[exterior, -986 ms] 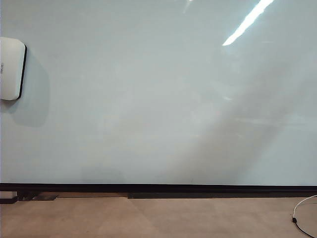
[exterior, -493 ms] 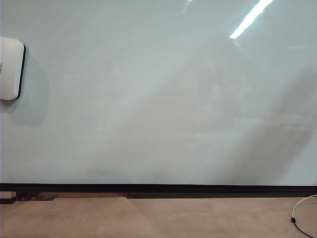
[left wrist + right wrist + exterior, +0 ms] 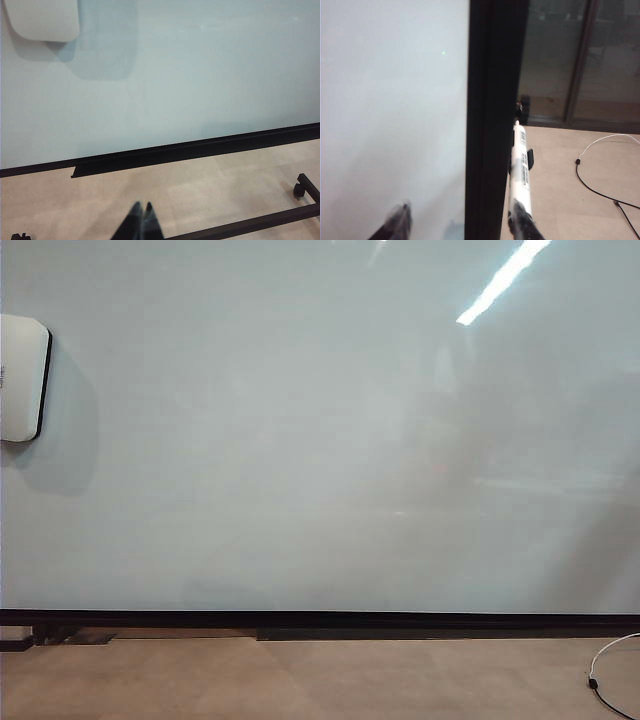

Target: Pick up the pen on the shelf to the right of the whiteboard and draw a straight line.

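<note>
The whiteboard (image 3: 320, 440) fills the exterior view, glossy and pale, with a black strip along its lower edge; no straight line shows on it. Neither gripper appears in that view. In the right wrist view the pen (image 3: 521, 162), whitish with black print, lies along the board's black side frame (image 3: 492, 120) by a small black shelf bracket (image 3: 530, 158). My right gripper (image 3: 460, 212) is open, one finger over the board face and the other finger (image 3: 520, 220) overlapping the pen's near end. My left gripper (image 3: 142, 206) is shut and empty above the floor in front of the whiteboard (image 3: 200, 75).
A white rounded pad with a black rim (image 3: 22, 378) hangs at the board's left edge. A cable (image 3: 600, 680) lies on the tan floor at the right. A black stand bar with a caster (image 3: 300, 190) crosses the floor. Dark glass doors (image 3: 580, 60) stand beyond the frame.
In the exterior view only the faint shadows and reflections on the whiteboard have shifted; no arm has come into that view.
</note>
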You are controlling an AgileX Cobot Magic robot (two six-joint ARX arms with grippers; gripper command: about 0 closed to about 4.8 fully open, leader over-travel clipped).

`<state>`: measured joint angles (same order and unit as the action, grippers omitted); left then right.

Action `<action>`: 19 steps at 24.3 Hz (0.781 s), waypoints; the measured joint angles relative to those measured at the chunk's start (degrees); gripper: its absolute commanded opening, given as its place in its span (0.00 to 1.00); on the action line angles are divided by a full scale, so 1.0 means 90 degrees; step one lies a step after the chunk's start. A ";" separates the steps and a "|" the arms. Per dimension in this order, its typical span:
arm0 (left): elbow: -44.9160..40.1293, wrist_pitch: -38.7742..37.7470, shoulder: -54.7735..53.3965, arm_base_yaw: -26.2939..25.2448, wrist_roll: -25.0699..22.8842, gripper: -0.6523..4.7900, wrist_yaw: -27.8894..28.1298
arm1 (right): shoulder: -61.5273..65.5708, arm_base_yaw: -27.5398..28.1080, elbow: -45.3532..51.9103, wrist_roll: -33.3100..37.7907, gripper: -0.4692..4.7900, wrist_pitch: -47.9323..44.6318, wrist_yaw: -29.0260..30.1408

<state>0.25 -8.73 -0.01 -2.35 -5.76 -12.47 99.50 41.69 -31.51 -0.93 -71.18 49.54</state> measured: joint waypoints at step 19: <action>0.0005 -0.0007 0.0000 0.0000 -0.0272 0.11 -0.0148 | 0.1644 0.0002 -0.1183 0.0512 0.67 -0.0942 0.0007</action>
<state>0.30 -8.80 -0.01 -2.35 -8.21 -13.80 114.30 41.71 -42.15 3.68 -79.66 49.60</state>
